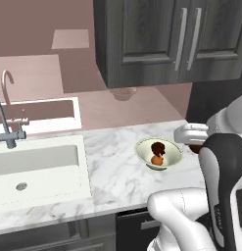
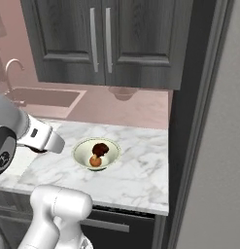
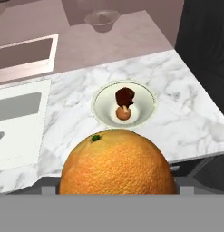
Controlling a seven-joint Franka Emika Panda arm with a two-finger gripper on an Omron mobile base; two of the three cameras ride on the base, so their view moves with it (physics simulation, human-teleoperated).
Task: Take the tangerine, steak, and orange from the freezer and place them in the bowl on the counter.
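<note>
Orange, large and round with a pebbled glossy skin and a small green stem nub, the orange (image 3: 117,163) sits right at the bottom of the hand view, between the jaws, which stand wide and, by its position, appear clamped on it; the finger tips themselves are hidden behind the fruit. Ahead of and below the held fruit lies the shallow round pale cream-green bowl (image 3: 145,97) with a wide smooth rim, on the white marble counter (image 3: 186,86) with grey veins. Inside the bowl: a small dark maroon-red lumpy steak (image 3: 124,95) touching a small smooth orange-brown tangerine (image 3: 123,113). Judgement: the coming move is forward and down so the orange clears the near rim before release. Bowl is roughly round, no long axis to match. Matte white sink basin (image 1: 39,166) lies well apart to the side.
</note>
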